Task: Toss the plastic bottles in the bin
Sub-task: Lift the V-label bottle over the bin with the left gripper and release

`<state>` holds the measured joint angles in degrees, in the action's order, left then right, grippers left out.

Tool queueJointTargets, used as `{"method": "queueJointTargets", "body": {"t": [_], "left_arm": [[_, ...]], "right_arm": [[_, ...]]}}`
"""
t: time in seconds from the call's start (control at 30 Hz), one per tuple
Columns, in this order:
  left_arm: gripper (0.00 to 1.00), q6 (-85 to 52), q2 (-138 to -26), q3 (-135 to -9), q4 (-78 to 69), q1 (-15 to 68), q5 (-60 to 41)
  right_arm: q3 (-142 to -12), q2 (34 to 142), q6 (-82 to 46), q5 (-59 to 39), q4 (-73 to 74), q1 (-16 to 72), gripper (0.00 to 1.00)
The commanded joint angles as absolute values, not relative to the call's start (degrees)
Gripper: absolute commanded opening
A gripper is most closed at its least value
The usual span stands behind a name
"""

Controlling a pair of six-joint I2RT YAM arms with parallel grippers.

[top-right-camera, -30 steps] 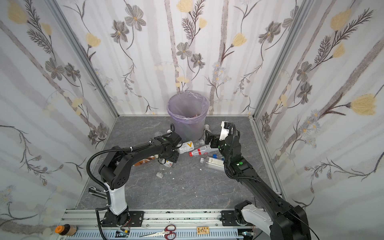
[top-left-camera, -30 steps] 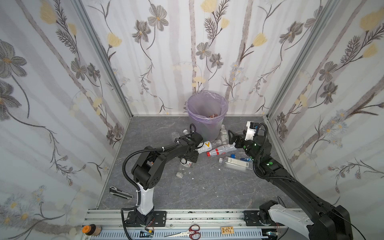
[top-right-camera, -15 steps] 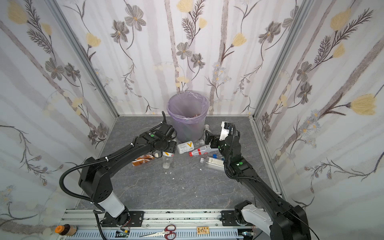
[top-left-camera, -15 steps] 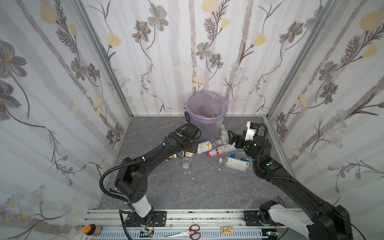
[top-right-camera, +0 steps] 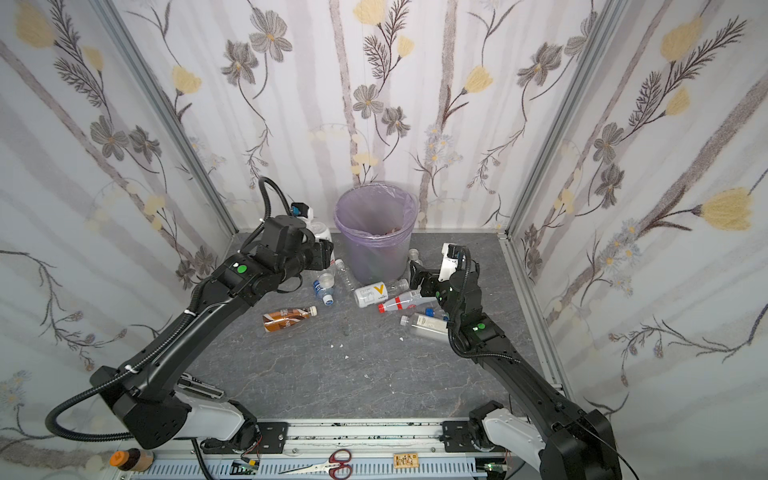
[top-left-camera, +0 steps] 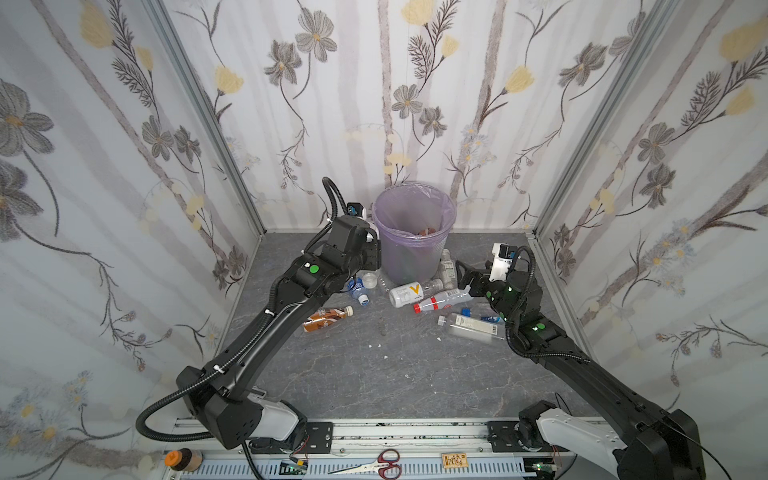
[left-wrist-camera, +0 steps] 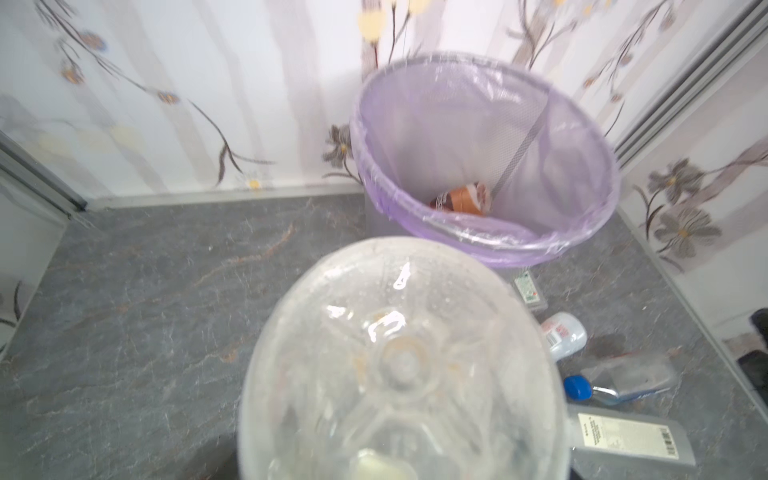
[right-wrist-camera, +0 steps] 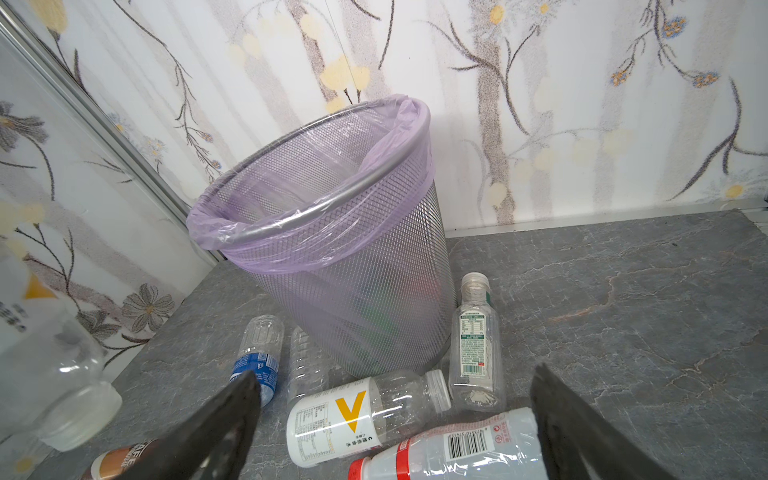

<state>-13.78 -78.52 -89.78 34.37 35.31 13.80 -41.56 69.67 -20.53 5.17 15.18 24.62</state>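
Bottle [left-wrist-camera: 399,361] upended, neck down, beside bin [left-wrist-camera: 478,241]

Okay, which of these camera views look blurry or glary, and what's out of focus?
Left wrist view: the held bottle sits too close, soft, with white glints on its base; the bin rim is smeared. Right wrist view: bin mesh crisp, that bottle blurred at the frame edge. Both top views: sharp, evenly lit, only faint shadows.

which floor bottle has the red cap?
The clear bottle with red label bands, lying next to the white bottle with the orange V. The other caps in view are white or blue.
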Motion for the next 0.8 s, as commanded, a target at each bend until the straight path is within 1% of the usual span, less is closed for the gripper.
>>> {"method": "queueJointTargets", "body": {"t": [0.0, 0.17, 0.33, 0.43, 0.6, 0.7, 0.77], "left_arm": [[0.64, -10.21, -73.29, -88.68, 21.14, 35.07, 17.82], [0.62, -4.35, -66.80, -86.15, 4.77, 34.96, 19.96], [0.62, 1.02, -63.61, -83.99, -12.59, 34.98, 18.78], [0.62, 1.76, -63.27, -82.00, -23.73, 34.90, 16.01], [0.62, -1.43, -71.74, -89.15, -25.31, 34.68, 10.72], [0.63, -4.83, -79.73, -93.03, -25.05, 33.82, 8.01], [0.65, -8.92, -84.63, -95.33, -23.52, 32.84, 4.96]], "right_arm": [[-42.14, 69.72, -21.17, 4.59, 16.44, 24.64, 1.00], [-42.19, 69.83, -21.27, 4.05, 16.14, 24.65, 1.00], [-41.91, 69.27, -21.18, 4.22, 15.91, 24.64, 1.00], [-41.84, 69.24, -21.12, 4.52, 15.93, 24.60, 1.00], [-41.83, 69.49, -20.92, 4.87, 15.86, 24.57, 1.00], [-41.71, 69.52, -20.83, 5.01, 15.99, 24.43, 1.00], [-41.66, 69.49, -20.83, 4.92, 15.93, 24.30, 1.00]]}}
